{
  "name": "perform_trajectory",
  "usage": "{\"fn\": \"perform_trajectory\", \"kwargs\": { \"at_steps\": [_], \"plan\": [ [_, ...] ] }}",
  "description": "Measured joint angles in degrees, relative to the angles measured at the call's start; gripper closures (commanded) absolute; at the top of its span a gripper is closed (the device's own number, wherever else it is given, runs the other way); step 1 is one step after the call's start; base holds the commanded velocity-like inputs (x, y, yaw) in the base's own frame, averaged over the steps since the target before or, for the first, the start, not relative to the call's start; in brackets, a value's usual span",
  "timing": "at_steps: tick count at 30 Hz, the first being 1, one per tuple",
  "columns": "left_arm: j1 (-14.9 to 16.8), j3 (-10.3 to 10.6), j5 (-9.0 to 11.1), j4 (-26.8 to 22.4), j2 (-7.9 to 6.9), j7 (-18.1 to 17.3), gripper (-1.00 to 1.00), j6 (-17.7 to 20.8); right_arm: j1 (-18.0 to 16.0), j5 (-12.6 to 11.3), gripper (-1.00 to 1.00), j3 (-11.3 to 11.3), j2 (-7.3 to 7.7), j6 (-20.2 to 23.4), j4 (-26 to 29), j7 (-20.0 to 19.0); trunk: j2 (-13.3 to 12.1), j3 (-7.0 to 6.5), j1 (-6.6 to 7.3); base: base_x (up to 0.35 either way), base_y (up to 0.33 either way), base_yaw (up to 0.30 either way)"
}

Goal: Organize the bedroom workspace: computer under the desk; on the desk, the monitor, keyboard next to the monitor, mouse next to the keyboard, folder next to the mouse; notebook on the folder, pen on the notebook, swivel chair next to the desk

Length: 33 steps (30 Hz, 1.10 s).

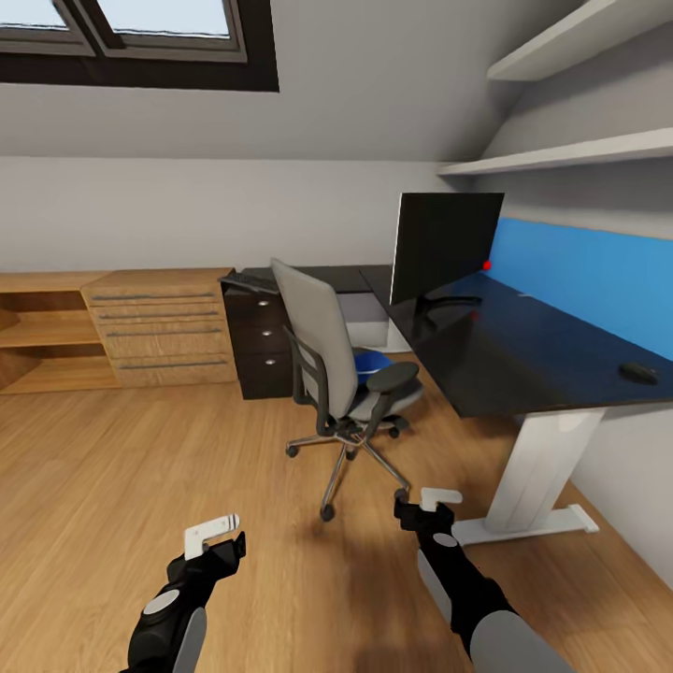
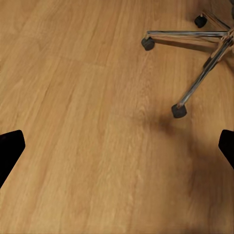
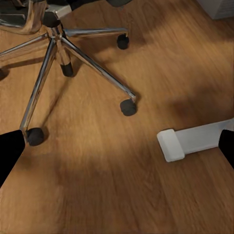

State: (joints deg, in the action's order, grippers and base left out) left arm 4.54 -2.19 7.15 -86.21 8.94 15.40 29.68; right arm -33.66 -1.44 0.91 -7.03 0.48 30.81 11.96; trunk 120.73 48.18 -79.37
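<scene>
On the far left of the head view stood a light wooden chest (image 1: 164,327) with long metal bar handles, against the grey wall. Low in front, the left tool (image 1: 217,535) hung over the light wood plank floor (image 1: 112,486), its black fingers (image 2: 10,148) spread wide and empty. Well ahead of both tools stood the grey padded swivel chair (image 1: 322,350) on its chrome five-star base (image 3: 58,58), turned partly away; a bright blue flat folder (image 1: 371,361) lay on its seat. The right tool (image 1: 425,509) hovered just short of the nearest castor, fingers parted, gripping nothing. Behind the chair, a slim dark keyboard (image 1: 248,279) lay on the glossy black table (image 1: 523,355). Farther right the wide flat black monitor (image 1: 444,245) stood upright on it, and a small black oval mouse (image 1: 638,372) lay near its front right edge, well apart from either tool. The table's white foot (image 3: 195,141) lay on the floor near the right tool.
</scene>
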Motion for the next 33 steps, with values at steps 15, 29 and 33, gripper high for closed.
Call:
{"fn": "perform_trajectory", "kwargs": {
  "at_steps": [15,29,33],
  "plan": [
    [0.0,0.0,-0.1,0.0,-0.06,0.0,-1.0,0.2,0.9,0.1,-1.0,0.0,-0.09,0.2,6.3,0.0,6.0,2.69,-3.3,0.0,0.0,0.0],
    [0.0,0.0,0.0,-0.1,-0.09,0.0,-1.0,0.0,0.9,0.2,-1.0,0.0,-0.09,0.1,6.4,0.0,11.6,5.21,-6.37,0.0,0.0,0.0],
    [0.0,0.0,0.0,-0.1,-0.09,-0.1,-1.0,0.1,0.9,0.1,-1.0,0.0,-0.11,0.1,6.4,0.0,13.2,5.92,-7.25,0.0,0.0,0.0]
  ]
}}
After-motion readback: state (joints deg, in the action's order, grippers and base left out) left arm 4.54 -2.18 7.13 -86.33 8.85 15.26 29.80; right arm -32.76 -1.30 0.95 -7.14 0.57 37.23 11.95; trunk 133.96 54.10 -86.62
